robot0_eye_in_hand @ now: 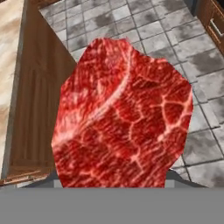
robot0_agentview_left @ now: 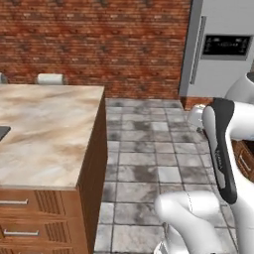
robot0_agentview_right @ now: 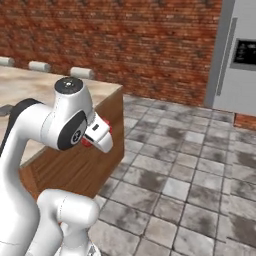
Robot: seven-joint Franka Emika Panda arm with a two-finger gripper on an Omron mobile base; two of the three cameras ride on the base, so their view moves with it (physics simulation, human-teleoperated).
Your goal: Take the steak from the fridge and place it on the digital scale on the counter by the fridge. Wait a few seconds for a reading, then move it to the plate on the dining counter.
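The steak [robot0_eye_in_hand: 122,118], a marbled red slab, sits close in front of the hand camera and hides the fingertips. It hangs over the grey tiled floor beside the wooden side of the dining counter [robot0_eye_in_hand: 35,100]. In the right base view my gripper [robot0_agentview_right: 97,134] is shut on the steak [robot0_agentview_right: 86,143], whose red edges peek out beside the hand, near the dining counter [robot0_agentview_right: 30,85] corner. The marble dining counter [robot0_agentview_left: 49,134] lies to the left, and the grey fridge [robot0_agentview_left: 223,49] stands shut at the back right. The digital scale and the plate are out of view.
A dark panel edge [robot0_agentview_left: 2,133] shows on the dining counter's left. White stool tops [robot0_agentview_left: 50,78] stand behind it against the brick wall. Wooden drawers [robot0_agentview_left: 245,161] are on the right. Open tiled floor [robot0_agentview_left: 144,149] lies between the dining counter and the fridge.
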